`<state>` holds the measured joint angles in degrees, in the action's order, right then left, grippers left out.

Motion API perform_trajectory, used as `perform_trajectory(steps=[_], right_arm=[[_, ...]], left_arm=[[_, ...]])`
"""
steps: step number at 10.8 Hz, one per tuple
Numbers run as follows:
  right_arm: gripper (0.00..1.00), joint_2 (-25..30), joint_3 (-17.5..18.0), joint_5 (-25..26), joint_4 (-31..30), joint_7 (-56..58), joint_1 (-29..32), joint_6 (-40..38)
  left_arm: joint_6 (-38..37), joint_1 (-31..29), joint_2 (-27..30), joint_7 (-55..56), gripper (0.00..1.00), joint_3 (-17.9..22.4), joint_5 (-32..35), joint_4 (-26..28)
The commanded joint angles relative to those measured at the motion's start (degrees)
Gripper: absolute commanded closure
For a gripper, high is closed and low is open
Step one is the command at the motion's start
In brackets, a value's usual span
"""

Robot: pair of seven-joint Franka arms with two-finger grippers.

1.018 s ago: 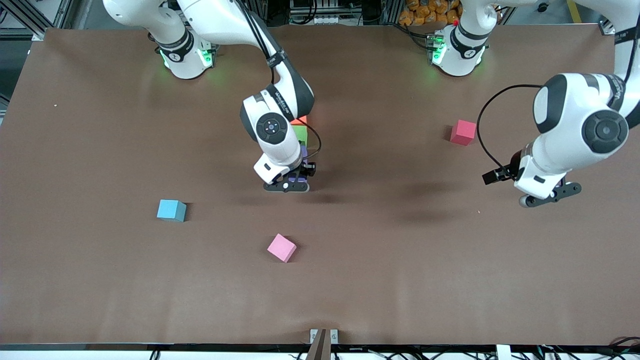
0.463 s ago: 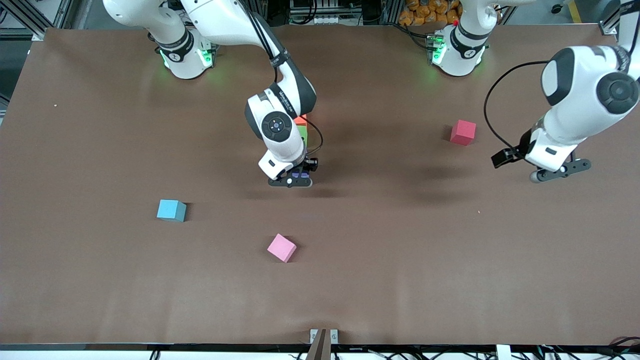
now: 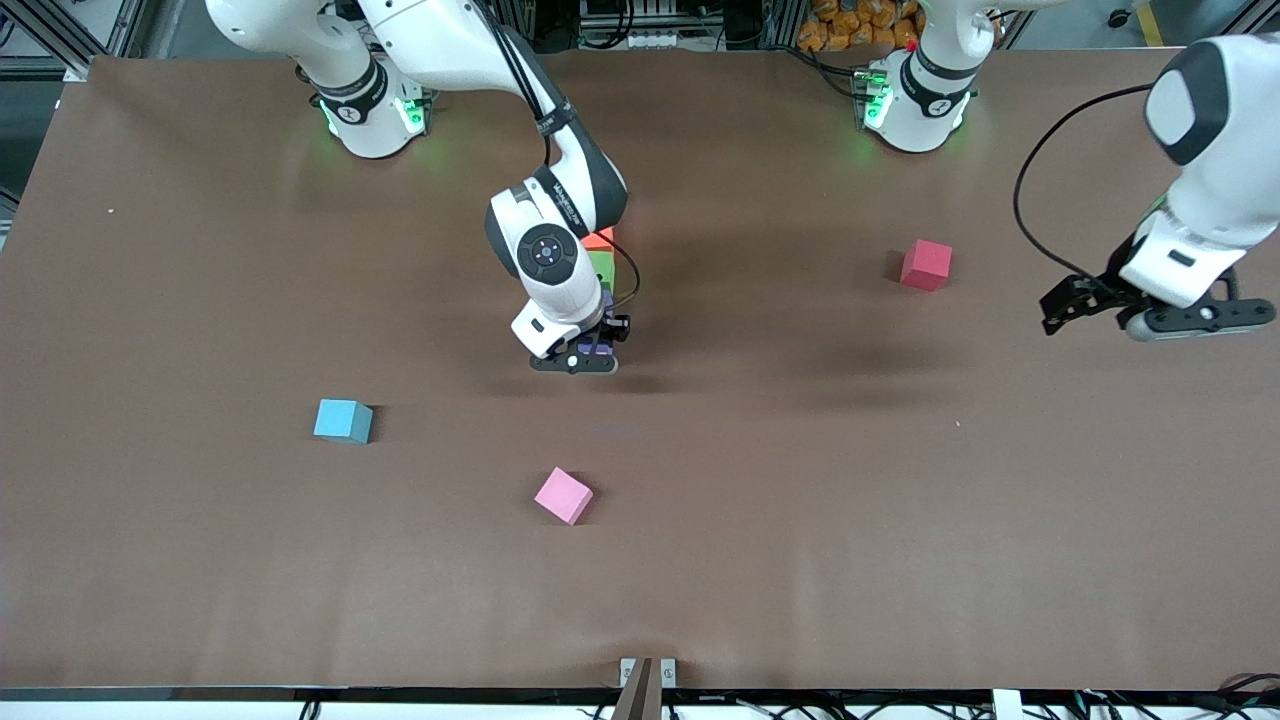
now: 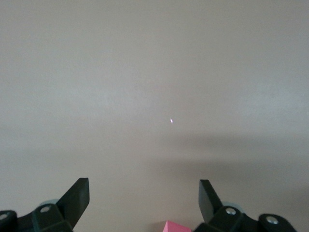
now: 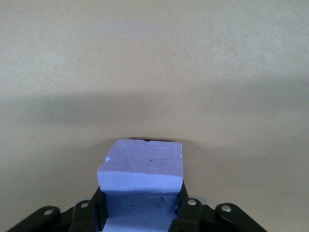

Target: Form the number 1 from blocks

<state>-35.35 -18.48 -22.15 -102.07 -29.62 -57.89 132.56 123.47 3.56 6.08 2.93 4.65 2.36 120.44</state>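
My right gripper [image 3: 578, 360] is clamped on a purple block [image 5: 141, 178], its fingers [image 5: 187, 212] pressed against two opposite sides. The forearm drops steeply from the elbow, wrist bent down, the hand low over the table [image 3: 200, 560] at the near end of a short row. From the gripper, at about 12 o'clock in the front view, sit the green block [image 3: 602, 266] and then the orange block [image 3: 600, 239], touching each other; the green one sits right against the held purple one, with nothing between them.

At roughly 6 o'clock from the gripper, nearer the front camera and well apart, the pink block [image 3: 563, 495] lies turned at an angle. A blue block [image 3: 342, 420] sits at about 8 o'clock, toward the right arm's end.

My left gripper [image 3: 1160, 315] hangs with its fingers [image 4: 77, 200] spread wide, holding nothing, over bare table at the left arm's end, elbow raised high. A red block [image 3: 926, 264] rests on the table near it.
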Motion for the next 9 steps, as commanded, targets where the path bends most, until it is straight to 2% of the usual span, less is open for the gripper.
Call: perform_trajectory(steps=[1,3,4,5,7,8,9], right_arm=[[0.48,2.3,0.64,-0.61,-3.05,-0.18,-0.12,0.77],[0.47,2.56,0.72,-0.61,-4.1,-0.27,-1.17,1.12],[0.36,2.91,0.72,-0.61,-4.54,-0.27,-1.09,1.29],[0.0,3.0,0.72,-0.61,-4.54,-0.27,-0.91,1.12],[0.0,4.23,0.72,-0.61,-4.46,-0.18,-0.3,1.03],[0.0,6.32,0.72,-0.53,-4.54,-0.09,1.27,0.34],[0.0,8.96,0.72,-0.53,-4.54,-0.18,3.03,-1.32]], left_arm=[[-7.94,-0.31,0.6,-1.52,0.0,-0.69,-1.99,-6.76],[-15.42,0.21,0.25,-2.58,0.0,-0.78,-2.27,-13.54],[-16.85,1.09,-0.19,-2.41,0.0,-0.87,-2.88,-16.18],[-19.64,2.92,-1.58,-2.23,0.0,-1.13,-2.89,-19.34],[-30.25,4.08,-7.54,-2.32,0.0,-1.39,-2.71,-30.73],[-33.53,4.35,-9.4,-2.32,0.0,-1.66,-2.71,-34.71],[-34.08,4.35,-9.33,-2.32,0.0,-1.66,-2.62,-35.01]])
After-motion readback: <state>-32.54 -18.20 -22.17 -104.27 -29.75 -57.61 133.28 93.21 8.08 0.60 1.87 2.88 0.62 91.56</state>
